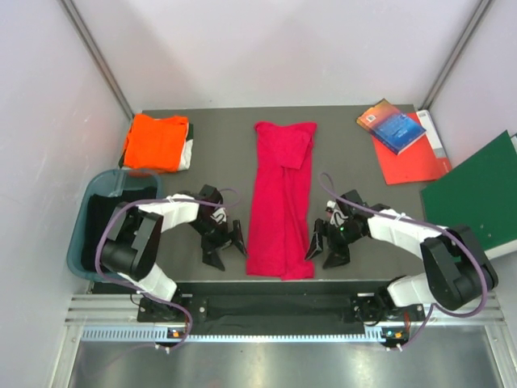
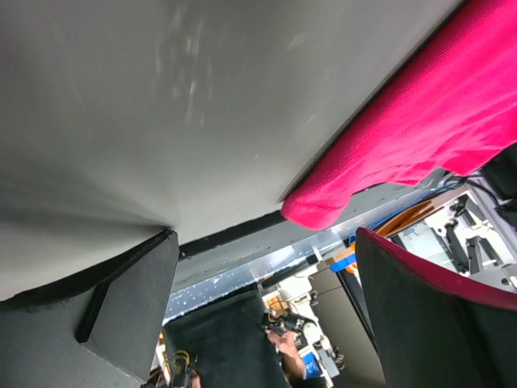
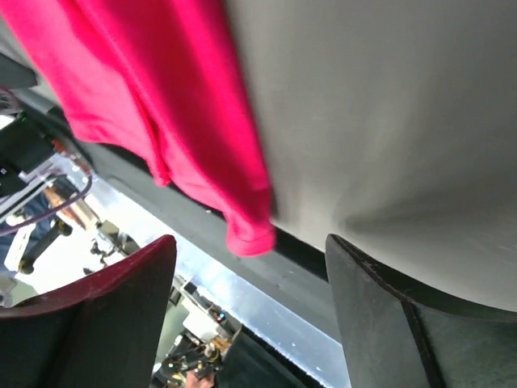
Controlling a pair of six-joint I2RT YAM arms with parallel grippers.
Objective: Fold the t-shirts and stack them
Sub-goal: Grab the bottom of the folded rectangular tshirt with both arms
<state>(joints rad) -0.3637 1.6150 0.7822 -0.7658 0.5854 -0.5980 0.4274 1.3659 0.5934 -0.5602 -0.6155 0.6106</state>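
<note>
The crimson-red t-shirt (image 1: 280, 202) lies folded into a long strip down the middle of the table, with its near end at the front edge. The orange t-shirt (image 1: 155, 141) sits folded at the back left. My left gripper (image 1: 227, 250) stands open just left of the red shirt's near end. My right gripper (image 1: 325, 249) stands open just right of it. In the left wrist view the red t-shirt (image 2: 428, 129) fills the upper right, and its corner hangs just ahead of the left gripper (image 2: 266, 283), which holds nothing. In the right wrist view the red t-shirt (image 3: 161, 97) ends ahead of the empty right gripper (image 3: 250, 299).
A teal bin (image 1: 85, 234) stands at the left edge beside my left arm. At the back right a blue book (image 1: 393, 125) lies on a red book (image 1: 412, 162), with a green binder (image 1: 477, 194) at the right edge. The table's front edge is right under both grippers.
</note>
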